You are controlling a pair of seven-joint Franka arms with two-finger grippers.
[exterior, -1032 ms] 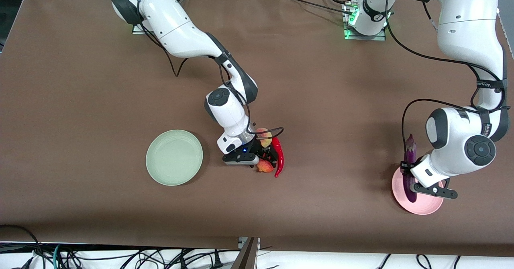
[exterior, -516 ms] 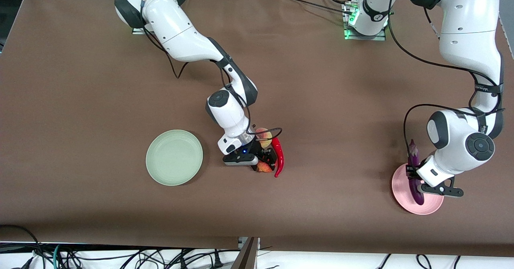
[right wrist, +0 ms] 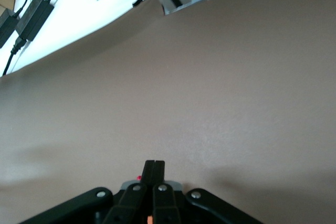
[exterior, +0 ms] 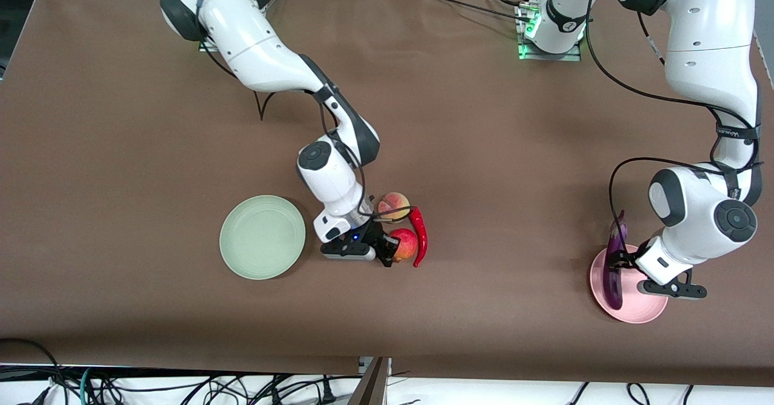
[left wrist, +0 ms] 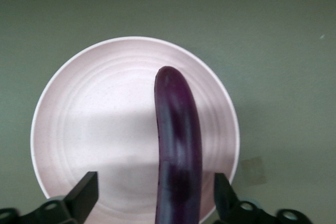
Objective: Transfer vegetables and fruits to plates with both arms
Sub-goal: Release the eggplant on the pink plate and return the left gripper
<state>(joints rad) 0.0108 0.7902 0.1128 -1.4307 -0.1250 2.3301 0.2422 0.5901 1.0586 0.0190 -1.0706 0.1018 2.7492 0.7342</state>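
Now that the eggplant (left wrist: 177, 145) lies on the pink plate (left wrist: 79, 114), stem end overhanging the rim, the left end effector (left wrist: 155, 200) has spread wide around it — one vegetable delivered. Mid-counter, the right end effector (exterior: 387, 249) has pressed its fingers together beside the pomegranate (exterior: 406, 243) without holding it; peach (exterior: 393, 202) and chili (exterior: 421, 236) wait, and the green plate (exterior: 262, 236) is empty.

White jointed arms (exterior: 266, 60), dark grey joints, black cables, black two-finger tools.
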